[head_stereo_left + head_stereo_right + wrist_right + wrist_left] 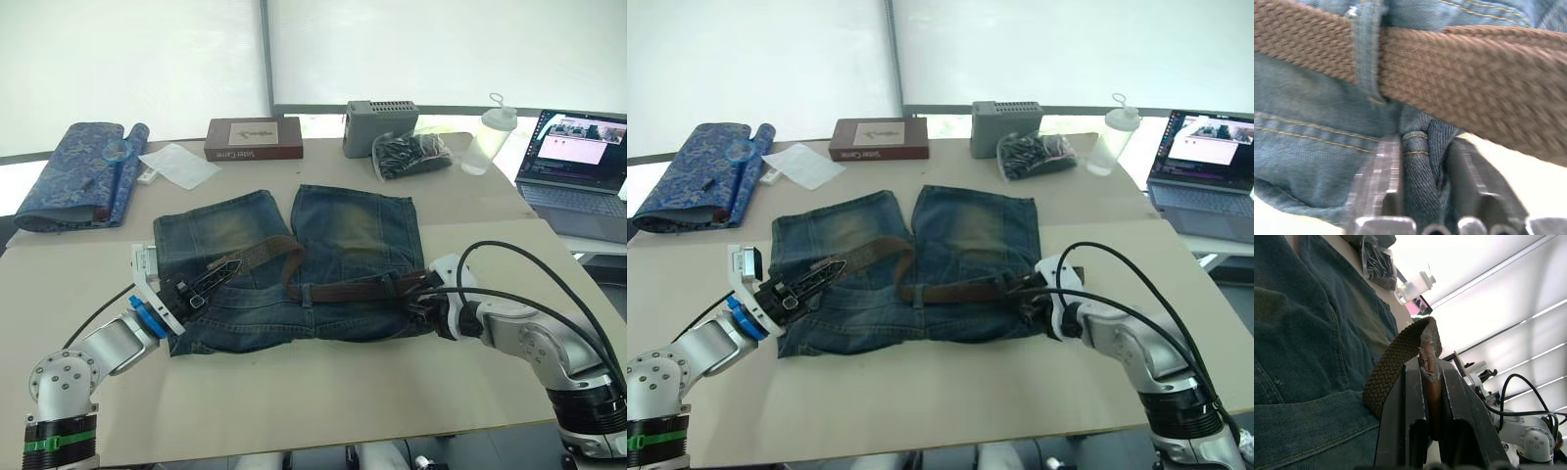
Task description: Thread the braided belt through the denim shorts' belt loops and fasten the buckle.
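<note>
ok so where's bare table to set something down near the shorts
Free: the strip of table along the near edge, between the denim shorts and both arms, and the patch between the shorts' right side and the laptop. Crowded: the far edge, with rolled cloth, book, grey box, bag and bottle.

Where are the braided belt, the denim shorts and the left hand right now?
braided belt (343,290): left eye view, strap along the waistband.
denim shorts (358,225): left eye view, faded leg patch.
left hand (1431,382): left wrist view, between its fingertips, clamping the belt.
</note>
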{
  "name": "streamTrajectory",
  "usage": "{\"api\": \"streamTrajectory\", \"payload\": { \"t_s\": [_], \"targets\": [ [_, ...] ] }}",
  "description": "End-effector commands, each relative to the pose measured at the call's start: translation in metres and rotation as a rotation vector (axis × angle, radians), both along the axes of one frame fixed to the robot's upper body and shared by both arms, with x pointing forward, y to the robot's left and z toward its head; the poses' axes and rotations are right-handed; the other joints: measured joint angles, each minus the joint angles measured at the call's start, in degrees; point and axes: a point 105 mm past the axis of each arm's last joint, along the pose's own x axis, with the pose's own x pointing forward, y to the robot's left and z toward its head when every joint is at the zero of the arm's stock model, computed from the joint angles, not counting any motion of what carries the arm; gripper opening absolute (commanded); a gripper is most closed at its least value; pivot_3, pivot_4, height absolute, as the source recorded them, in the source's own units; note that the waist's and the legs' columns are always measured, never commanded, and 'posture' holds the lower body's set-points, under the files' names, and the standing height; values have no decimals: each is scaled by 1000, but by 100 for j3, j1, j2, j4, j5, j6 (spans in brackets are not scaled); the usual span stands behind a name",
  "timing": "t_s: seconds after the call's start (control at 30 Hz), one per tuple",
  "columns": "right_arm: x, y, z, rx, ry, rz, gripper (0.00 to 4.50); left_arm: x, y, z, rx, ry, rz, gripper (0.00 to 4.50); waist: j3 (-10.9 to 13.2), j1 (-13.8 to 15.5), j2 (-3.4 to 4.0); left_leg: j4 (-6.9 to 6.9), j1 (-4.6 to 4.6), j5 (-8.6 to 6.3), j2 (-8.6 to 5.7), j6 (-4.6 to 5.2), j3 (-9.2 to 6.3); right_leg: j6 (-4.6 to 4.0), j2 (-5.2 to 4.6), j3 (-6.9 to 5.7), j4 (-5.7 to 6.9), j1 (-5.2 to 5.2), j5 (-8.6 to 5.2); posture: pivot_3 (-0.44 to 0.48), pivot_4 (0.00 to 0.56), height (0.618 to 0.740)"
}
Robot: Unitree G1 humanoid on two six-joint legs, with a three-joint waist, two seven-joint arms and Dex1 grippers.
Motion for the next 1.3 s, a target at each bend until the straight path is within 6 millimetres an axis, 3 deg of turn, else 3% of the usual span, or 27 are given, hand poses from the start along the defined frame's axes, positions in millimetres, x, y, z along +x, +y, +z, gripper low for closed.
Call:
{"api": "streamTrajectory", "payload": {
  "t_s": [0.03,0.3,0.43,0.5,0.6,0.63,0.7,0.8,0.83,0.93,1.0,1.1,1.2,1.3],
  "targets": [
    [3,-57,8,-239,-54,-141,150,-8,-1,7,38,-25,-51,0,1,61,0,0,-5,4,-6,7,-1,6,-9,-4,-2,-2,0,0,150,740],
    [10,-109,18,-414,-90,-223,149,-13,-15,5,63,-7,-149,0,2,139,-1,2,-18,12,-19,23,7,25,-35,-3,-16,-5,9,0,150,740],
    [7,-110,15,-403,-66,-162,149,-20,-29,3,49,11,-217,0,2,142,-1,2,-20,12,-18,24,6,24,-38,-4,-16,-5,10,0,150,740],
    [-2,-102,22,-310,-66,-137,1192,-22,-34,0,52,19,-235,0,2,151,-1,2,-22,11,-18,25,4,25,-55,-5,-17,-5,9,0,150,740],
    [-16,-90,44,-115,-81,-134,2162,-21,-38,-2,49,21,-239,0,3,151,1,2,-29,9,-16,28,-3,25,-62,-6,-17,-9,9,0,150,740],
    [-28,-76,57,27,-76,-81,2512,-20,-42,0,36,15,-248,0,3,146,1,2,-31,9,-14,29,-2,25,-62,-5,-18,-11,9,0,150,740],
    [-55,-45,83,275,-62,75,2512,-18,-50,2,16,4,-261,0,6,138,2,2,-34,9,-11,29,-2,25,-61,-6,-17,-11,9,0,150,740],
    [-75,-9,99,464,-65,234,2512,-15,-61,4,-10,-4,-284,0,11,127,-7,2,-23,8,-3,30,-1,26,-37,-8,-17,3,10,0,150,740],
    [-77,4,98,499,-68,269,2512,-14,-65,5,-18,-4,-293,0,12,117,-19,2,-17,8,-1,30,1,26,-21,-7,-17,8,10,0,150,740],
    [-71,70,79,647,-52,358,2512,-7,-82,9,-54,-23,-322,0,8,68,-46,2,-11,9,7,28,-1,25,-19,-3,-19,13,9,0,150,740],
    [-54,96,66,696,-44,273,2512,-4,-90,13,-71,-33,-336,0,14,16,-34,2,-18,11,6,24,-1,24,-33,2,-13,-2,10,0,150,740],
    [-47,119,63,770,-32,240,2512,-3,-96,14,-82,-34,-348,0,17,0,-20,1,-41,14,-16,20,-3,23,-52,5,7,-38,11,0,150,740],
    [-38,129,63,817,-32,184,2512,-6,-99,14,-83,-32,-359,0,17,-7,-20,1,-42,11,-41,24,-1,30,-50,6,8,-45,15,0,150,740],
    [-38,132,76,933,-57,184,2512,-10,-97,13,-82,-22,-359,0,18,-12,-19,1,-42,7,-52,33,-2,35,-57,5,6,-46,17,0,150,740]
  ]
}}
